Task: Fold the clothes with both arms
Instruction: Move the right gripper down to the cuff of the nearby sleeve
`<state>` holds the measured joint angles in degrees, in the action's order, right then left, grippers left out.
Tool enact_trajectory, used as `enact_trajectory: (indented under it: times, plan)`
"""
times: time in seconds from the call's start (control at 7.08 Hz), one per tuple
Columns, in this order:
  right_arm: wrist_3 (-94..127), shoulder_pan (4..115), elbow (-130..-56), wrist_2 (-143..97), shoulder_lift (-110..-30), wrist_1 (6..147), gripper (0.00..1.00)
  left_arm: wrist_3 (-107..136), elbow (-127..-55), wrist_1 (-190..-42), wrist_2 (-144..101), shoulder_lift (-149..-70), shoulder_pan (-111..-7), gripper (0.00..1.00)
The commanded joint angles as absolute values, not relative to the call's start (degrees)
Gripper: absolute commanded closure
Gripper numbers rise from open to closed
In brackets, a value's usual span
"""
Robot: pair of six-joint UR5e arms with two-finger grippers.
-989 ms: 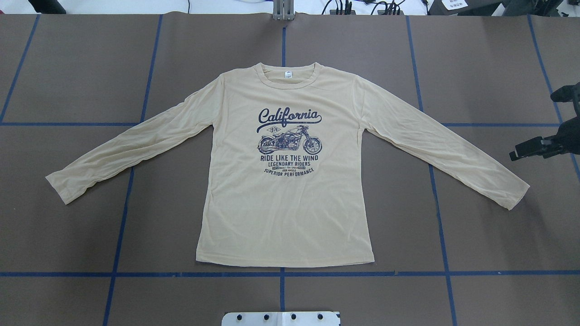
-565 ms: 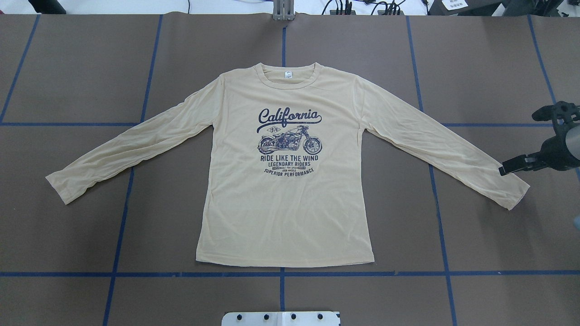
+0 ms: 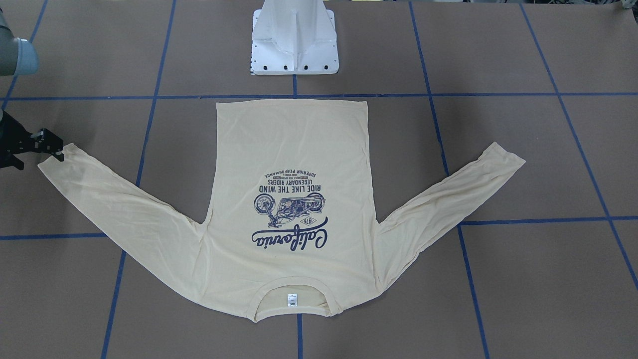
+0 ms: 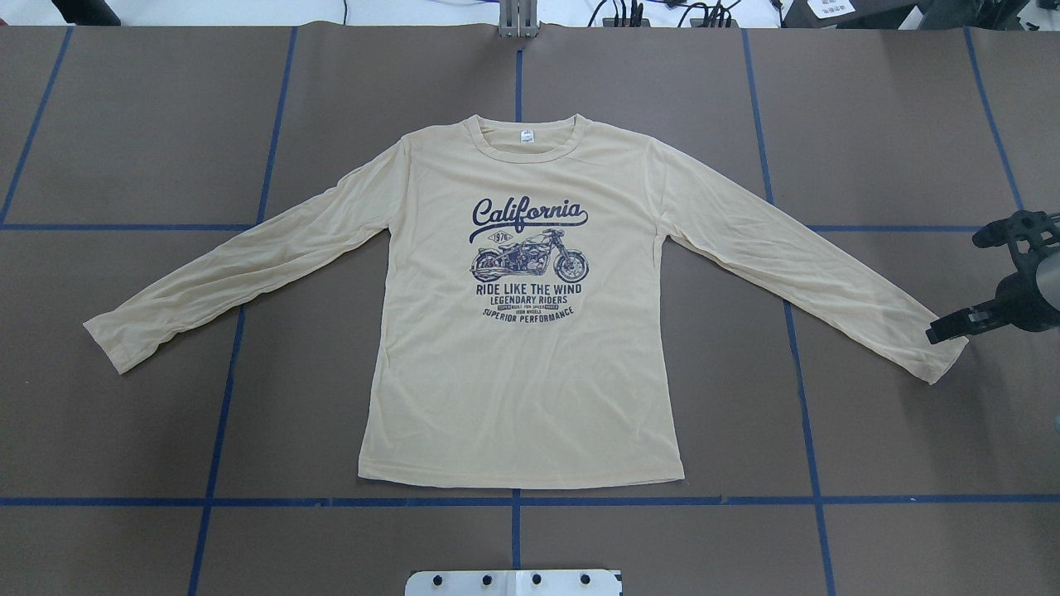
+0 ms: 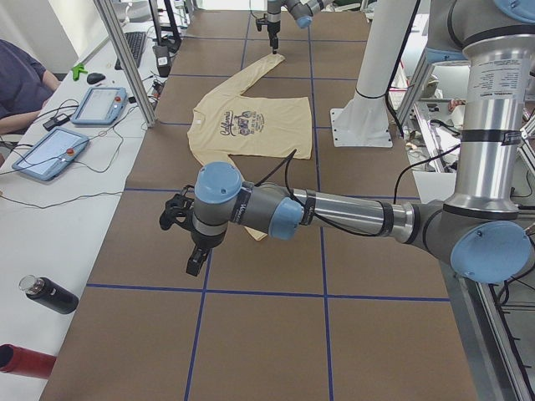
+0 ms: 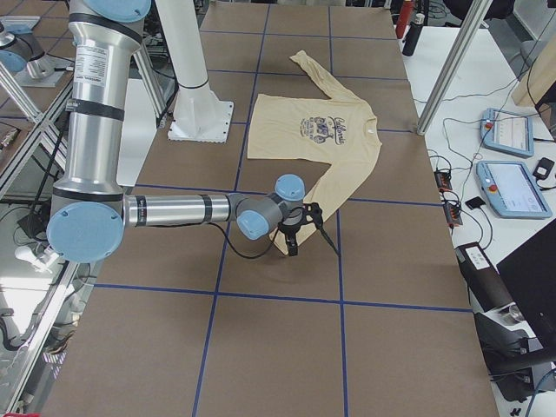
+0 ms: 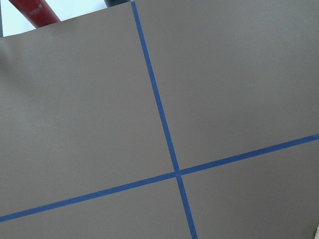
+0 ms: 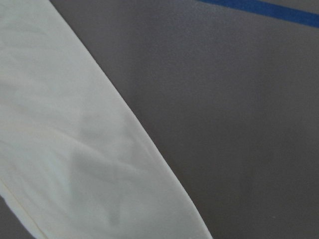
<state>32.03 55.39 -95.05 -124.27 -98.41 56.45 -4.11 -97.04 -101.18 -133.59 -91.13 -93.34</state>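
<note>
The shirt lies flat on the desk, with the right fingers at one cuff and the left fingers well apart; the right pair is open, but I cannot tell how open the left pair is.

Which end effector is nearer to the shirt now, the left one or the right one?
Right. The right end effector is at one sleeve cuff of the shirt. The left end effector hangs over bare table, apart from the other cuff.

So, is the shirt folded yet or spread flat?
Spread flat. The T-shirt lies print up with both sleeves stretched outward, and no part is folded over.
</note>
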Motion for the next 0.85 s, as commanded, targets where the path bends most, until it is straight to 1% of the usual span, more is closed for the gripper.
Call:
enact_trajectory:
  times: [0.0,0.28,0.42,0.57,0.71]
  plan:
    - [31.64,55.2,-93.69,-124.63,-97.82,56.6,0.04,-4.04,-97.56,-100.9,-134.47,-91.05,-93.34,0.0]
    - [31.64,55.11,-93.52,-124.98,-97.74,56.78,0.2,-4.04,-97.56,-100.98,-134.38,-91.05,-93.34,0.0]
    - [31.73,55.02,-93.52,-124.98,-97.73,56.95,0.36,-4.04,-97.65,-101.07,-134.38,-91.05,-93.34,0.0]
    - [31.73,54.85,-93.52,-124.98,-97.73,57.04,0.4,-4.04,-97.56,-101.07,-134.38,-91.05,-93.34,0.0]
    - [31.73,54.67,-93.52,-125.15,-97.82,57.13,0.4,-4.04,-97.65,-101.07,-134.38,-91.14,-93.34,0.0]
